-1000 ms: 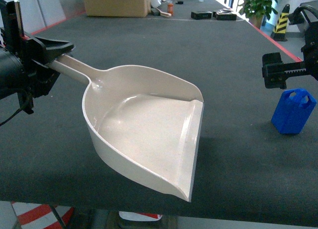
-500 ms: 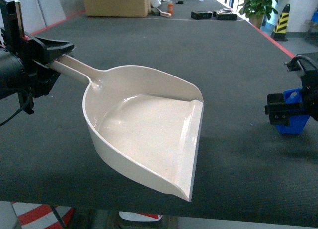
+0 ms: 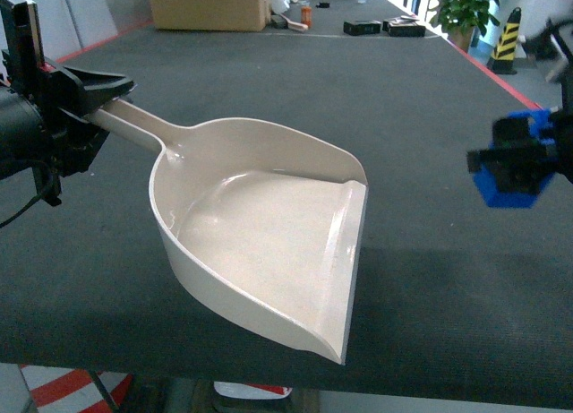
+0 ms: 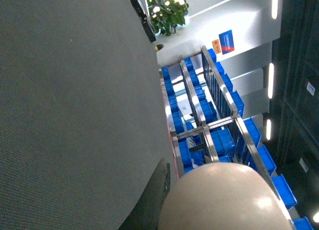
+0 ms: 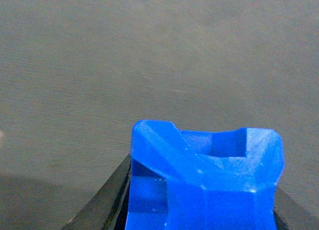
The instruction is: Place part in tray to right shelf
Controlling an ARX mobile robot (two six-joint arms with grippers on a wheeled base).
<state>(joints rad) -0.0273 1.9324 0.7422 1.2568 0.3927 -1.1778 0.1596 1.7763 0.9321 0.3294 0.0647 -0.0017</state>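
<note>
The beige tray (image 3: 269,243) is held above the dark table with its wide lip toward the front right. My left gripper (image 3: 106,95) is shut on its long handle at the far left. In the left wrist view the handle (image 4: 224,195) fills the bottom, with one black finger (image 4: 155,197) against it. The blue part (image 3: 501,189) hangs above the table at the right edge, my right gripper (image 3: 521,158) shut on it. The right wrist view shows the part (image 5: 204,180) between both black fingers (image 5: 104,202). The right shelf (image 4: 209,126), a steel rack with blue crates, stands beyond the table's edge.
A cardboard box (image 3: 208,5) and black items (image 3: 363,26) sit at the table's far end. A potted plant (image 3: 466,5) and a striped bollard (image 3: 508,37) stand beyond the red-edged right side (image 3: 501,77). The table's front edge runs just below the tray.
My right gripper dropped onto the blue part, shut on it and lifted it off the table, slightly leftward. The left gripper and the tray have not moved.
</note>
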